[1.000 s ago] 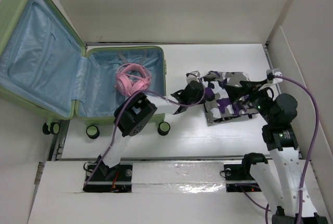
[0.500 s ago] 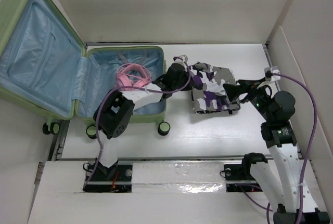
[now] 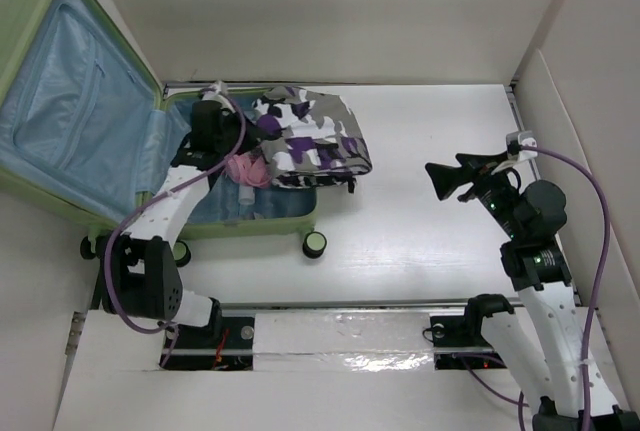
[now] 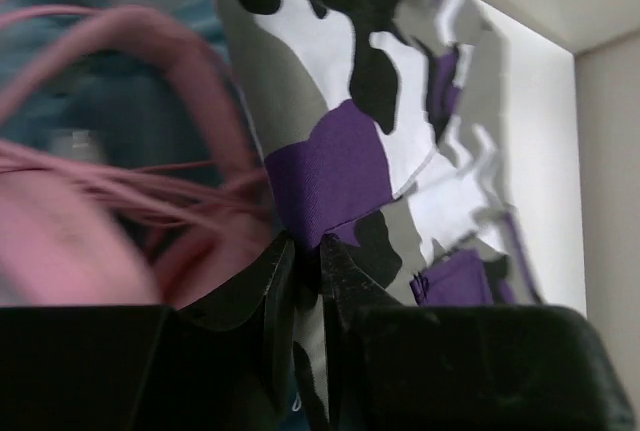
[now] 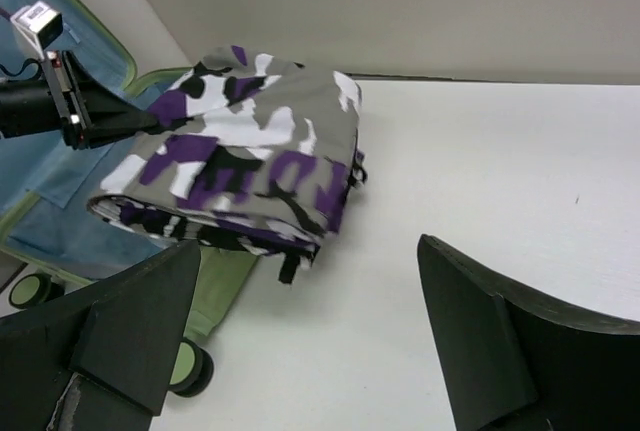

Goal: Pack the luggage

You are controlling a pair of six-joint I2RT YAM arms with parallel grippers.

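Observation:
The light-green luggage (image 3: 40, 201) lies open at the left, its blue-lined lid (image 3: 70, 101) raised. A pink headset (image 3: 245, 166) lies in its tray. A folded camouflage garment (image 3: 310, 136), grey, white, black and purple, hangs over the tray's right rim, partly inside. My left gripper (image 3: 240, 129) is shut on the garment's left edge, seen close in the left wrist view (image 4: 300, 251) beside the pink headset (image 4: 120, 201). My right gripper (image 3: 445, 179) is open and empty over the bare table, right of the garment (image 5: 250, 151).
The luggage's black caster wheels (image 3: 315, 243) stand at its near edge. White walls enclose the table at the back and right (image 3: 570, 121). Purple cables run along both arms.
My left gripper has dragged the camouflage garment leftward from mid-table onto the luggage tray's rim. My right gripper has stayed at the right, open.

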